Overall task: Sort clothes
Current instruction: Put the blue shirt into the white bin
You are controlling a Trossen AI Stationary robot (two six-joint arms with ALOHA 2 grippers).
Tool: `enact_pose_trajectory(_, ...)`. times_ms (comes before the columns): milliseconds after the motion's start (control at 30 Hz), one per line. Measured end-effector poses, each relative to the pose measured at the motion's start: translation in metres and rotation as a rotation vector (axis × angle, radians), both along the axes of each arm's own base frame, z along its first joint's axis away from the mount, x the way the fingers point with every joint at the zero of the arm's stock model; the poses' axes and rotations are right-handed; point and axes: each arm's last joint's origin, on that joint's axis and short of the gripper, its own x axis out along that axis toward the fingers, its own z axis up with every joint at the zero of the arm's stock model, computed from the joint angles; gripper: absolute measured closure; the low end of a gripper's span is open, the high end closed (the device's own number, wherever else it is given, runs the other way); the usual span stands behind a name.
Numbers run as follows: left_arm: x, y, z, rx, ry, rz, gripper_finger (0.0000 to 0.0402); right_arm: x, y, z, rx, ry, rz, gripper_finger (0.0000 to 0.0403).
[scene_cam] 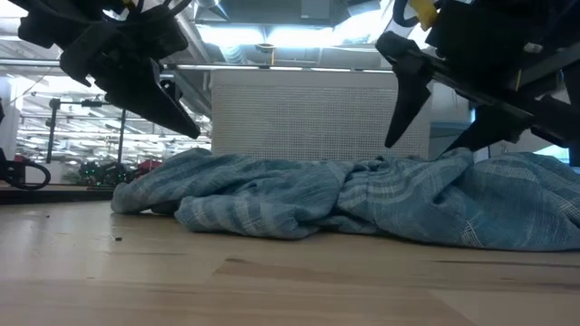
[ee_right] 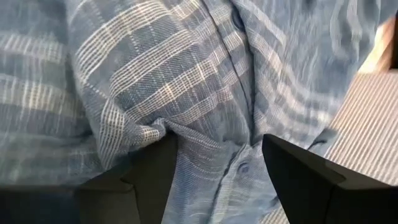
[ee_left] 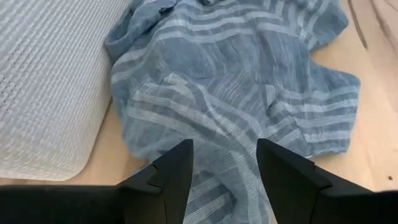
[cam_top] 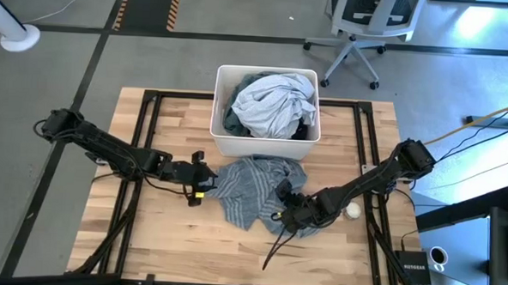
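Note:
A blue-grey striped shirt (cam_top: pixel 256 187) lies crumpled on the wooden table, just in front of the white tub (cam_top: pixel 264 145). It also shows in the low view (scene_cam: pixel 362 199). My left gripper (cam_top: pixel 202 188) is open at the shirt's left edge, its fingers (ee_left: pixel 180 168) over the cloth (ee_left: pixel 236 93) and above it in the low view (scene_cam: pixel 149 91). My right gripper (cam_top: pixel 285 209) is open over the shirt's right part (ee_right: pixel 205 81), low above it (scene_cam: pixel 435 109). A pale garment (cam_top: pixel 275 100) and dark pieces fill the tub. My right gripper comes at the shirt from above with open fingers, set on either side of a raised fold with buttons (ee_right: pixel 239 155). One fingertip (ee_right: pixel 155 155) stands at a pucker in the cloth (ee_right: pixel 140 127); I cannot tell whether it touches. The shirt lies on the table.
A small white ball (cam_top: pixel 352 210) lies on the table right of the shirt, by my right arm. The tub's wall (ee_left: pixel 43 93) stands close beside my left gripper. Bare wood (cam_top: pixel 198 243) lies toward the near edge. An office chair (cam_top: pixel 362 27) stands beyond the table.

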Motion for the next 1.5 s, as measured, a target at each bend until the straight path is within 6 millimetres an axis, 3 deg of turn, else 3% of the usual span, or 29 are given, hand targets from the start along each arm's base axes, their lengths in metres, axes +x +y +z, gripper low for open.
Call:
enact_pose_trajectory(233, 0.000, 0.000, 0.000, -0.016, 0.000, 0.009, 0.0231, 0.001, 0.001, 0.000, -0.049, 0.029, 0.095, 0.0150)
enact_pose_trajectory(967, 0.003, -0.002, 0.004, -0.014, -0.051, -0.005, 0.0231, 0.006, 0.001, -0.020, -0.094, 0.092, 0.114, 0.0150)
enact_pose_trajectory(1267, -0.006, 0.001, -0.015, -0.031, -0.087, -0.015, 0.0231, 0.007, 0.001, -0.020, -0.118, 0.087, 0.123, 0.0150)
enact_pose_trajectory(1500, -0.007, 0.005, -0.019, -0.039, -0.083, 0.007, 0.0231, 0.010, -0.001, -0.019, -0.129, 0.069, 0.131, 0.0150)
